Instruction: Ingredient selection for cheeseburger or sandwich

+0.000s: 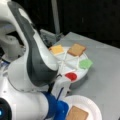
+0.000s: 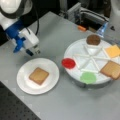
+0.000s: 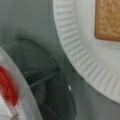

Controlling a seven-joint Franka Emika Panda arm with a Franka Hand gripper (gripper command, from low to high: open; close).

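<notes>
I hold the gripper (image 2: 33,51) above the surface just off the plate's (image 2: 25,85) far rim, on the side toward the tray (image 2: 72,53). Whether the fingers are spread or pressed together, I cannot tell; nothing shows between them.

One toast (image 2: 38,75) lies flat mid-plate. In the tray: patty (image 2: 93,39), cheese (image 2: 113,51), second toast (image 2: 111,69), lettuce (image 2: 88,77), red disc (image 2: 68,63) at the rim nearest the plate.

All tray pieces lie toward a front view's right of the fingers. Nothing else stands in the way.
</notes>
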